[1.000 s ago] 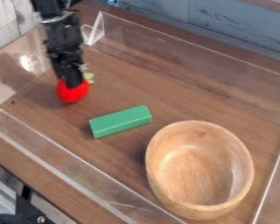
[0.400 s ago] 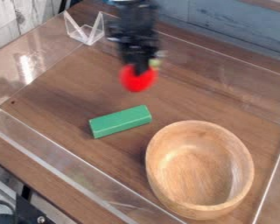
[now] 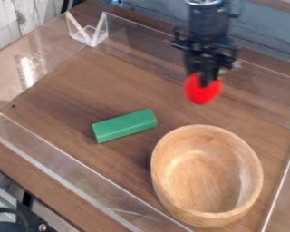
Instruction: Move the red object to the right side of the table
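Red object in gripper, behind bowl

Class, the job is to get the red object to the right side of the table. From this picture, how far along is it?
Done: the gripper is shut on the red object and has it lifted. In hand: it hangs over the right half of the table, beyond the green block and behind the wooden bowl. Left: lower it to the tabletop and release.
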Tool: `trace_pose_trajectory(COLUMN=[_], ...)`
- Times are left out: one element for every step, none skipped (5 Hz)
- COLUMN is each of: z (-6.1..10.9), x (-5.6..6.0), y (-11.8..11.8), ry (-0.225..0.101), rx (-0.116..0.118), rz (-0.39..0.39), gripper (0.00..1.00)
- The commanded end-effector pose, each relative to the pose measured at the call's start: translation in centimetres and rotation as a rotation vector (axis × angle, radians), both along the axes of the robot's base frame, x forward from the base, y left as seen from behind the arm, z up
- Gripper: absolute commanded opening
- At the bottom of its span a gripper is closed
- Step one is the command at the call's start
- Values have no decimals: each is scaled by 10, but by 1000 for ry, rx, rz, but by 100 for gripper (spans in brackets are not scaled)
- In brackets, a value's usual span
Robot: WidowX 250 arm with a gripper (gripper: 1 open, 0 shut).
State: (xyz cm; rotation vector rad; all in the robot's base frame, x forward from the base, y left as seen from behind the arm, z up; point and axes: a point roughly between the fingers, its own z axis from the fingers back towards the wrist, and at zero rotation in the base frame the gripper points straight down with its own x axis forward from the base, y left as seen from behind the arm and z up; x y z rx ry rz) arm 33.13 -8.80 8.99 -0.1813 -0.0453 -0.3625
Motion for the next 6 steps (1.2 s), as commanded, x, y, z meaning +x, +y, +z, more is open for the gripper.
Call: trace_pose_trajectory(z=[9,-8,-21,-22,-16,-4], x=[12,11,10,6,3,-1], y=[-21,-32,-26,-8,4,-4], ry=[-75,-89,-111,-137,-161,-183], rx=[-30,-35,-33,-15,4,34], rz=[-10,-40,-102,-145,-142,-67], gripper=[0,0,0,0,0,0])
